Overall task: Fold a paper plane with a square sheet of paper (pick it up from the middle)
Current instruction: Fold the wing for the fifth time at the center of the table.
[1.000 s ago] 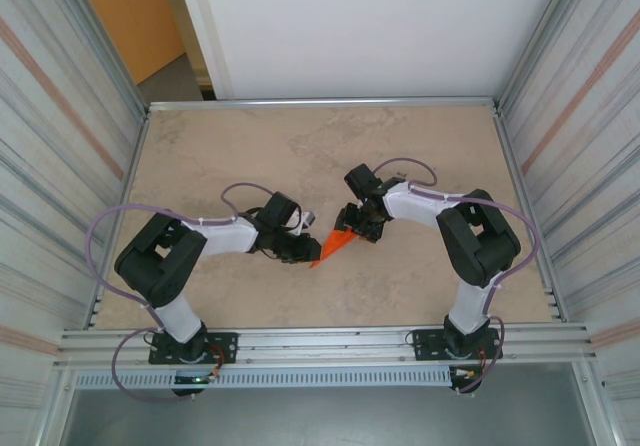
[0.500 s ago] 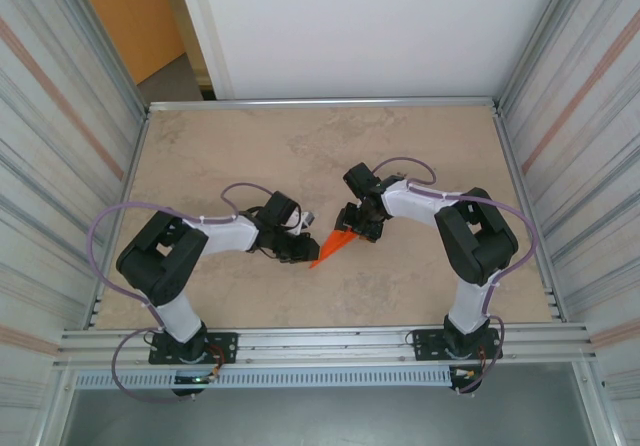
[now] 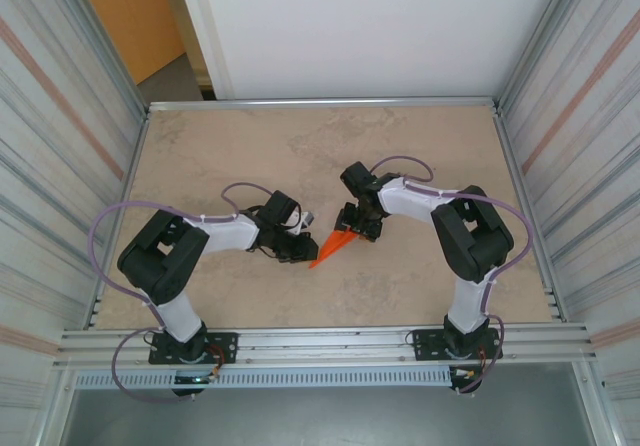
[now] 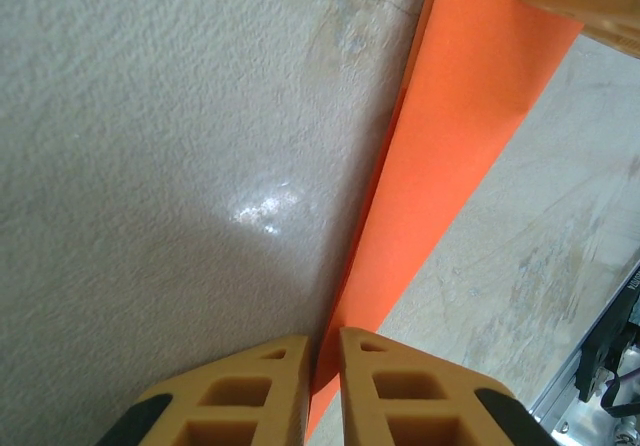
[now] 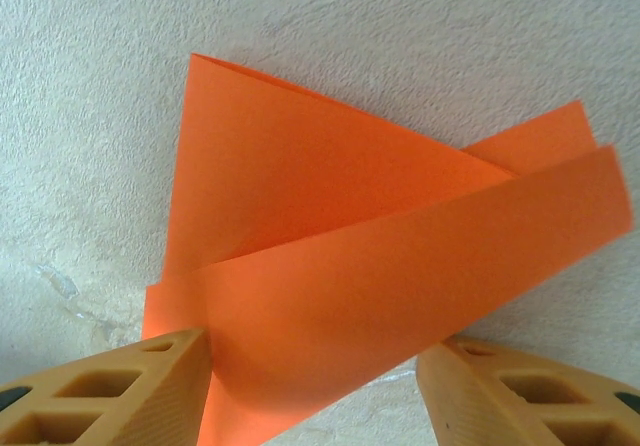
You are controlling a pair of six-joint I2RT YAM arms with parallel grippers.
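No readable text, labels or numbers anywhere.

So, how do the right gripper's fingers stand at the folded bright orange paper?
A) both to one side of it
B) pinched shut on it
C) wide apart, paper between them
C: the right gripper has its fingers spread wide, the folded bright orange paper between them.
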